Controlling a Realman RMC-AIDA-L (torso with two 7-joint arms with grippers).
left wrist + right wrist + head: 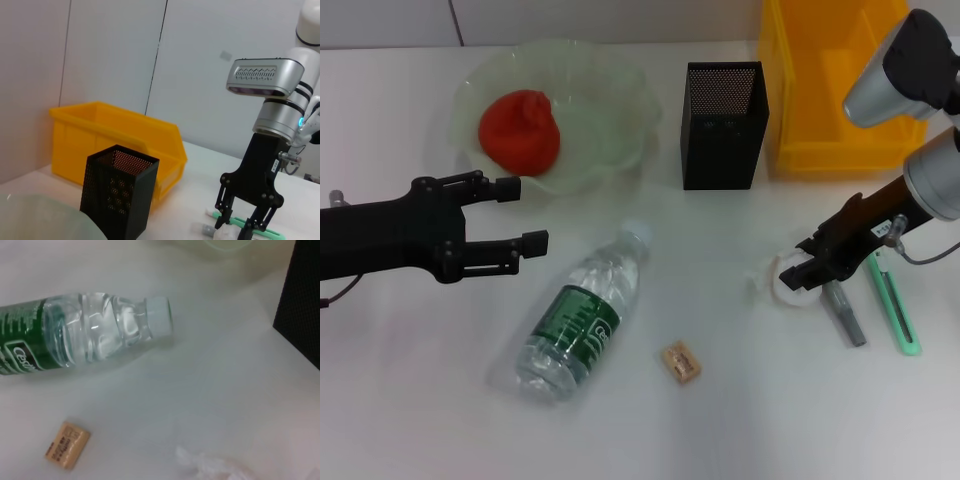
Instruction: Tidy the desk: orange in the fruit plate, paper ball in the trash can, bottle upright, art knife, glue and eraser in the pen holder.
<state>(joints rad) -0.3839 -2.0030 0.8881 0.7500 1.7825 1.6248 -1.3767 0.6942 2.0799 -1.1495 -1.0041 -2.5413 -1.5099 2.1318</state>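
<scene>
Head view: right pincer (pixel 807 277) is down at 4 o'clock on the paper ball (pixel 788 280), jaws straddling it, grip unconfirmed. Left pincer (pixel 527 213) hangs open, empty, at 9 o'clock.

Left wrist view: trash can (pixel 120 140) stands behind the pen holder (pixel 119 192).

Right wrist view: bottle (pixel 85 337) lies flat. A shallow pinch may drop the wad short.

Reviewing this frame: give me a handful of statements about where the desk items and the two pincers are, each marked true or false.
1. The orange lies in the fruit plate. True.
2. The bottle stands upright. False: it lies on its side on the desk.
3. The right pincer is down at the paper ball. True.
4. The eraser is inside the pen holder. False: it lies on the desk near the bottle.
5. The left pincer grips the bottle. False: it is open, holding nothing, beside the plate.
</scene>
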